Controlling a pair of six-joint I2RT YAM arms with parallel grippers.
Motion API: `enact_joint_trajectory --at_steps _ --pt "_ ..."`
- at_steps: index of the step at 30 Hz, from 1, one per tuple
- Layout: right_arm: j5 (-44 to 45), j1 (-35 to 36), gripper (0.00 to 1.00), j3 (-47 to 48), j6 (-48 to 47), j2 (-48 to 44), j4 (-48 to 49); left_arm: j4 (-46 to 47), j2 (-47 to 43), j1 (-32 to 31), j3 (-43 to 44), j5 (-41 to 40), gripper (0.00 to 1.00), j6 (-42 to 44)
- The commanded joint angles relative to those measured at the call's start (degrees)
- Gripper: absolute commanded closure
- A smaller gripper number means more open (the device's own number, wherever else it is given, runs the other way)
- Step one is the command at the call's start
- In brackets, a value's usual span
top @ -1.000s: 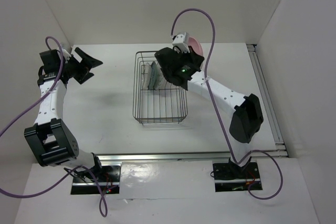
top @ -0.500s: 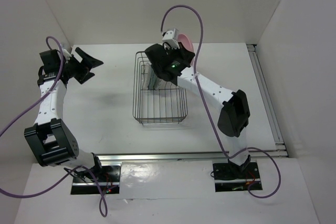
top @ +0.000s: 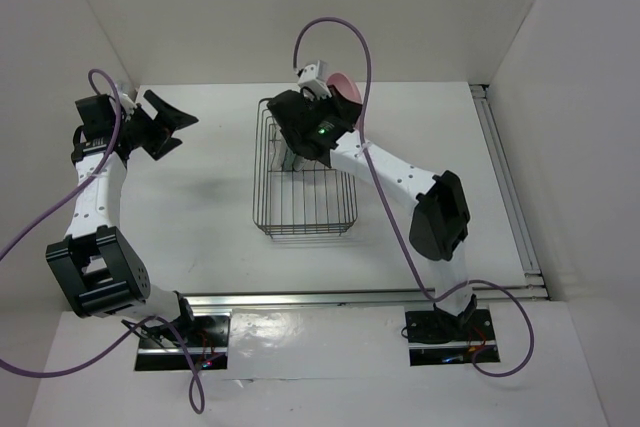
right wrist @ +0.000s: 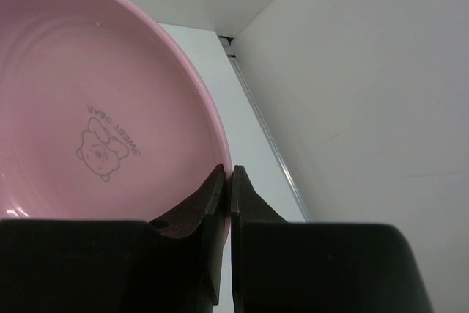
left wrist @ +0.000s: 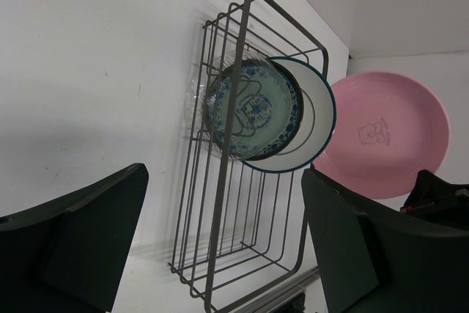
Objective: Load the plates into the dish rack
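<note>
Right end effector [right wrist: 228, 175] — clamped on pink plate [right wrist: 95, 108]

The pink plate [right wrist: 88, 108] is a plain soft pink, with a small grey-brown bear outline and the words "SWEET BEAR" printed at its centre. The dish rack [top: 300, 209] is dark, near-black wire. In it, one plate [left wrist: 253, 111] has a pale centre covered in blue ornament. The white plate [left wrist: 315, 119] has a dark ring at its rim and a thinner one inside. The glass plate [left wrist: 196, 93] is clear. The table [top: 200, 207] is white. Both arms are white with black joints. The left gripper [left wrist: 223, 174] and right gripper [right wrist: 229, 174] are black. The cables [top: 340, 32] are purple. A light [top: 322, 131] on the right wrist glows green.
</note>
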Motion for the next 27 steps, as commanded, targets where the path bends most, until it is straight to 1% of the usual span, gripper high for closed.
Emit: enact_joint_trajectory --at_steps 1,2,4,5,6,7,8,9,10,12,13,14,16,21,22,23,24,25,27 --pt "10.3 0.4 1.0 -3.3 -8.3 -4.4 10.0 1.3 -1.9 0.3 0.5 1.9 0.0 0.7" --pt "11.0 -0.2 1.0 -5.2 -10.7 -4.9 17.1 1.3 -1.9 0.3 0.5 1.9 0.0 0.7" --pt "11.7 -0.2 1.0 -11.0 -17.1 -8.3 24.8 1.3 -1.9 0.3 0.5 1.9 0.0 0.7" --pt "12.5 -0.2 1.0 -13.5 -21.0 -10.1 39.3 1.3 -1.9 0.3 0.5 1.9 0.0 0.7" --pt "12.5 0.3 1.0 -16.7 -27.2 -13.6 50.2 1.3 -2.5 0.3 0.5 1.9 0.0 0.7" --pt "13.6 0.3 1.0 -22.7 -45.8 -14.6 63.3 1.3 -2.5 0.3 0.5 2.4 0.0 0.7" --pt "13.7 0.3 1.0 -24.7 -56.3 -14.6 76.2 1.3 -2.5 0.3 0.5 2.4 0.0 0.7" --pt "14.2 0.3 1.0 -25.2 -65.2 -14.6 95.7 1.3 -2.5 0.3 0.5 2.4 0.0 0.2" --pt "14.2 0.3 1.0 -24.5 -79.4 -12.8 103.3 1.3 -2.5 0.3 0.5 3.0 0.0 0.2" --pt "14.2 0.9 1.0 -22.4 -92.3 -10.7 117.3 1.3 -2.5 0.3 0.5 3.0 0.0 0.2" --pt "14.7 0.9 1.0 -20.9 -98.5 -8.5 128.6 1.3 -2.5 0.3 0.5 3.0 0.0 0.2" --pt "14.7 0.9 1.0 -16.8 -109.0 -7.4 133.4 1.3 -2.5 0.3 0.5 3.0 0.0 0.2" --pt "15.4 0.9 1.0 -10.8 -119.6 -5.2 141.4 1.3 -2.5 0.3 0.5 3.0 0.0 0.2" --pt "15.4 0.9 1.0 -4.4 -124.3 -5.2 139.4 1.3 -2.5 0.3 0.5 2.4 0.0 0.7" --pt "16.0 0.9 1.0 -2.7 -130.3 -4.0 141.6 1.3 -2.5 0.3 0.5 2.4 0.0 0.7" --pt "16.0 0.9 1.0 -0.3 -129.0 -4.6 140.4 1.8 -2.5 0.3 0.5 3.0 0.0 0.7" --pt "14.8 0.9 1.0 -2.2 -124.4 -6.3 135.7 1.8 -2.5 0.3 0.5 3.0 0.0 0.7" --pt "13.5 0.9 1.0 -3.1 -122.4 -7.5 131.9 1.8 -2.5 0.3 0.5 3.0 0.0 0.7" --pt "12.9 0.9 1.0 -2.5 -121.6 -9.7 130.2 1.8 -2.5 0.3 0.5 3.0 0.0 0.7"
